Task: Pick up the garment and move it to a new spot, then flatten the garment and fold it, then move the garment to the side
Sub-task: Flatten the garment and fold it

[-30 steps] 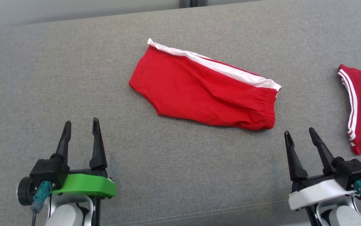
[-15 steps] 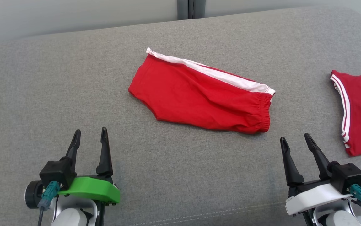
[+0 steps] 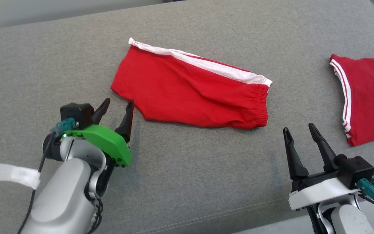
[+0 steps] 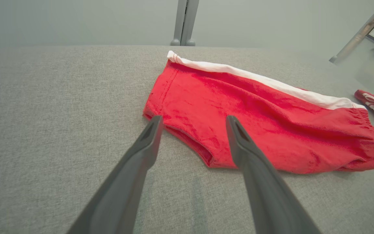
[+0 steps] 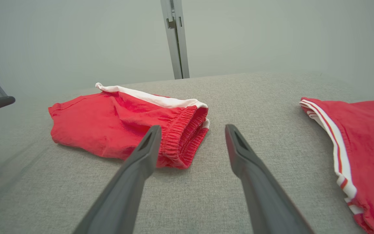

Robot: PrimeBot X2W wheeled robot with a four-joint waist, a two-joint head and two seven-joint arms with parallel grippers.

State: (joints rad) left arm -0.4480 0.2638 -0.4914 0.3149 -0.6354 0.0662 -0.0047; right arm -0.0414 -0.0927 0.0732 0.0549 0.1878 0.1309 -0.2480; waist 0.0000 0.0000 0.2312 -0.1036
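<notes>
The garment (image 3: 187,87) is a pair of red shorts with a white side stripe and an elastic waistband, lying folded in half and flat on the grey cushion (image 3: 206,169). My left gripper (image 3: 119,102) is open, its fingertips just short of the shorts' near left hem corner. In the left wrist view the garment (image 4: 255,120) lies right beyond the left gripper (image 4: 194,118), nothing between the fingers. My right gripper (image 3: 298,127) is open and empty, a little in front of the waistband end. The right wrist view shows the garment (image 5: 118,126) ahead and left of the right gripper (image 5: 192,127).
A second red garment (image 3: 369,97) with white and red striped trim lies at the right edge of the cushion, also seen as the striped red garment (image 5: 362,136) in the right wrist view. The cushion's front seam runs along the bottom. A pale wall and metal post (image 5: 175,39) stand behind.
The head camera has shifted. My left arm has reached forward and right, bringing its open fingers up to the shorts' near left corner. The right gripper has stayed where it was, open.
</notes>
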